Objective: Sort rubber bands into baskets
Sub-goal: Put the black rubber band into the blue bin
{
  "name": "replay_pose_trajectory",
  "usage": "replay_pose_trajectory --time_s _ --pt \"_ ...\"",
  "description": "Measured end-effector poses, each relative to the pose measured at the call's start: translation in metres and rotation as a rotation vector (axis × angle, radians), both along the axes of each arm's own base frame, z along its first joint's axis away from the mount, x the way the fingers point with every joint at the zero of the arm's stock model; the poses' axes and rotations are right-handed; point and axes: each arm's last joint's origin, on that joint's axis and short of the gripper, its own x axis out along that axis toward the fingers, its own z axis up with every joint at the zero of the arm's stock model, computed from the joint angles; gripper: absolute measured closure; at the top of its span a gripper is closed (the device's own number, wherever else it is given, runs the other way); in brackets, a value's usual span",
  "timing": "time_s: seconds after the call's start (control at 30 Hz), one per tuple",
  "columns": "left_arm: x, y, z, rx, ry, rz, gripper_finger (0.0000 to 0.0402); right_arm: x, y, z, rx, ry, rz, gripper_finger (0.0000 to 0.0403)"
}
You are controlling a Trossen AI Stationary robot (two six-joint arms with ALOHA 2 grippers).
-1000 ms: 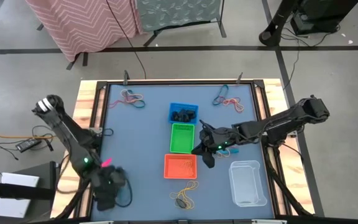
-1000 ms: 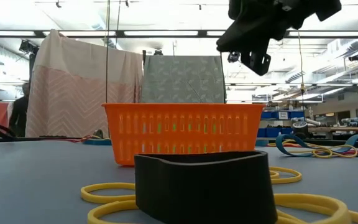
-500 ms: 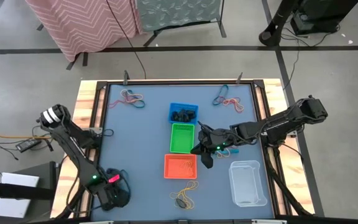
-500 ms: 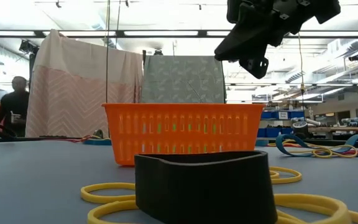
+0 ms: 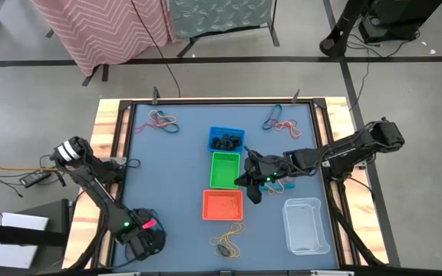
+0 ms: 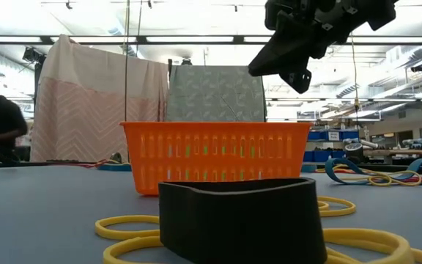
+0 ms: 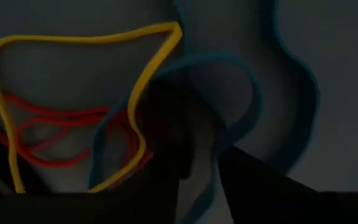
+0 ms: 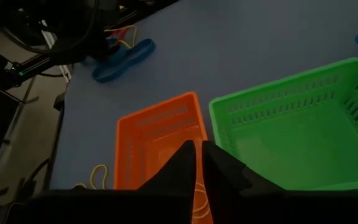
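Our left gripper's (image 7: 199, 163) fingers (image 7: 266, 183) were spread wide a second ago and are now drawing in around a teal band (image 7: 253, 93). It loops between them in the left wrist view. We cannot tell yet whether they have clamped on it or are short of it. Just beside that loop lie a yellow band (image 7: 73, 38) and a tangle of red bands (image 7: 48, 134), close enough that we judge one could be dragged along. From above, the left arm has swung down into the near-left corner of the table (image 5: 167, 176) over the last second, and it covers that little pile.

Our right gripper (image 5: 252, 186) has its fingers (image 8: 182, 163) drawn together, with only a slit between them. We cannot make out whether a band is pinched there. It hangs above the table beside the green basket (image 5: 225, 170) and the orange basket (image 5: 223, 193), and it has hardly shifted, only edging a little in the low view.

The blue basket (image 5: 226, 132) holds black bands (image 5: 226, 142), and the clear tub (image 5: 305, 225) stands to the right. Loose bands lie in the far-left corner (image 5: 163, 120) and the far-right corner (image 5: 282, 121). A yellow and black cluster (image 5: 227, 244) lies in front of the orange basket.

So the change is the left side starting a pick. If the grasp holds, we judge a lift and a carry to the matching basket come next. Much sorting remains.
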Motion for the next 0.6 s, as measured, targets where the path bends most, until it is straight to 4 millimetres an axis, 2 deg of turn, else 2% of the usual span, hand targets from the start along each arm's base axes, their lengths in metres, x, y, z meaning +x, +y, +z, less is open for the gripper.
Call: replay_pose_trajectory --time_s 0.17,0.43,0.6 --pt "-0.002 0.003 0.002 0.017 0.024 0.007 0.0310 0.000 0.000 0.000 -0.006 -0.001 0.003 0.0366" --pt "-0.004 0.003 0.036 0.046 -0.028 -0.059 0.0312 0.001 -0.002 0.000 -0.010 -0.001 0.000 0.0363" --pt "-0.009 0.000 0.039 0.054 -0.019 -0.088 0.0311 0.002 -0.008 -0.003 -0.011 0.009 -0.020 0.0364"
